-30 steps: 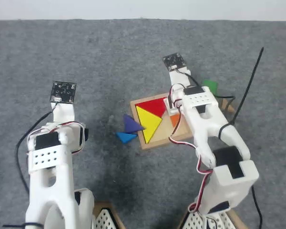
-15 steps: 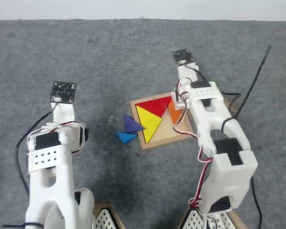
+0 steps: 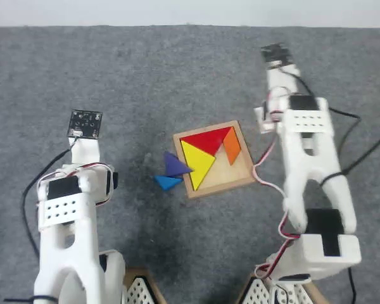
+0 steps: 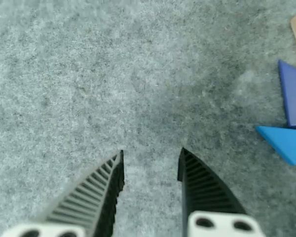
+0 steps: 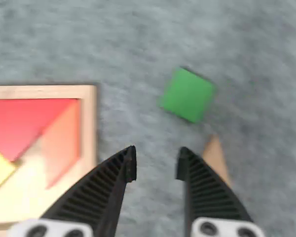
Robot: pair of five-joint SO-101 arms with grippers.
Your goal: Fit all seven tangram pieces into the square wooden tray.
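Beyond the right pincer (image 5: 155, 160) lies the green square (image 5: 187, 95), and beside it the wooden tray (image 5: 90, 123). The pincer's jaws stand narrowly apart, holding nothing.

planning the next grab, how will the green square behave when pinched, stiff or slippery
The green square looks flat and solid, so it is probably stiff and light. Its even, painted-looking faces might slip when pinched. Lying flat on the grey mat, it should slide, not roll.

Bright, even light, probably from overhead, covers the grey tabletop (image 3: 145, 76). A thin dark shadow edges the wooden tray (image 5: 91, 128). Beside the tray, the green square (image 5: 187, 95) casts a similar one.
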